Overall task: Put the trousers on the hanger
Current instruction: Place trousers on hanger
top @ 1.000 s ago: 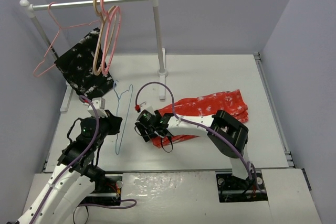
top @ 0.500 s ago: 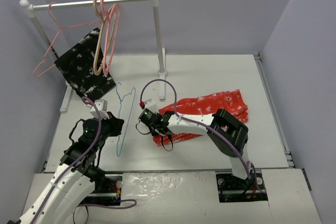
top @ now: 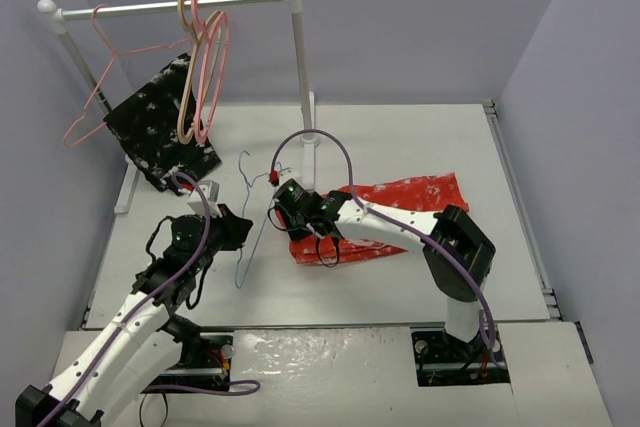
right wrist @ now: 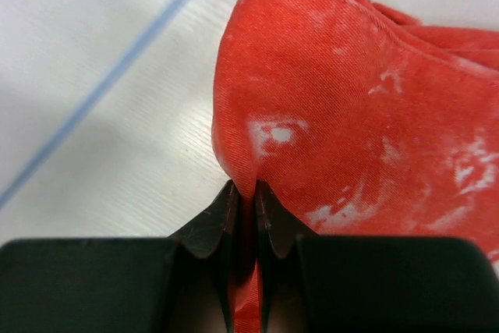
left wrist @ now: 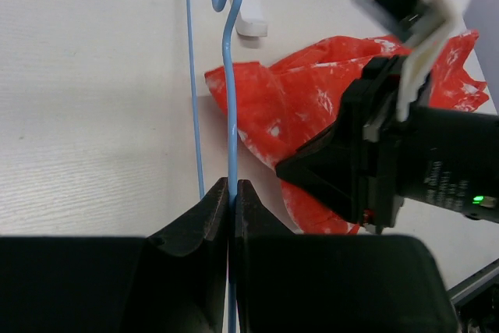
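Observation:
The red-orange trousers [top: 400,209] lie bunched on the table right of centre. My right gripper [top: 305,229] is shut on their left edge. In the right wrist view a fold of the trousers [right wrist: 351,99] is pinched between the jaws [right wrist: 246,189]. The light-blue wire hanger [top: 246,265] stands just left of the trousers, its hook pointing to the back. My left gripper [top: 238,230] is shut on one of its wires. The left wrist view shows that wire of the hanger [left wrist: 231,99] clamped between the jaws [left wrist: 232,185], with the trousers [left wrist: 296,107] and the right wrist close on the right.
A white clothes rack [top: 170,5] stands at the back left, its right post foot [top: 310,137] just behind the trousers. On it hang a thin pink hanger [top: 95,97], thicker pink and beige hangers [top: 205,67] and a black speckled garment [top: 160,132].
My right gripper has shut on the trousers' left edge and shifted up and back. My left arm has carried the hanger to the right, closer to the trousers.

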### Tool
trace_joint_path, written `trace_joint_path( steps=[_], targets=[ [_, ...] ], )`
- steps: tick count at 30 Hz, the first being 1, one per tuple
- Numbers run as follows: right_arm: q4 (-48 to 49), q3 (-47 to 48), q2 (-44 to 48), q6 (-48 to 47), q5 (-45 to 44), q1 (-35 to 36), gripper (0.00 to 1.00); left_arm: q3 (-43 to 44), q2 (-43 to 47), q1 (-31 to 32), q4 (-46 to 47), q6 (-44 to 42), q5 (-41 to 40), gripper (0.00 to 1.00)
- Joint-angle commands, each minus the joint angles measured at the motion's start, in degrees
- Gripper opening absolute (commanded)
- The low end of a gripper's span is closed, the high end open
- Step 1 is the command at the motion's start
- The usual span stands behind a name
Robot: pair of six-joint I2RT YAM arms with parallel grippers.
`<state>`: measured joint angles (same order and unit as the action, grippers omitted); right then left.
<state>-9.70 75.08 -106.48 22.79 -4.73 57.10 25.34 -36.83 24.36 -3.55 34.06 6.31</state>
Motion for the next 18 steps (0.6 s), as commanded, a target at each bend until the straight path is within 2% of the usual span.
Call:
trace_joint_path(
  steps=[1, 12, 18],
  targets=[
    [2.9, 6.6, 6.6, -1.9, 1.8, 0.0, 0.00, 1.0, -2.9, 0.2, 10.9, 1.3, 1.8, 0.00],
    [7.9, 9.1, 4.5, -1.2, 4.1, -1.1, 0.00, 0.1, -6.1, 1.7, 18.6, 2.5, 4.4, 0.00],
    [19.9, 6.5, 3.6, 3.0, 8.7, -3.9, 0.00, -2.5, -5.7, 2.5, 22.2, 5.6, 4.2, 0.00]
  ],
)
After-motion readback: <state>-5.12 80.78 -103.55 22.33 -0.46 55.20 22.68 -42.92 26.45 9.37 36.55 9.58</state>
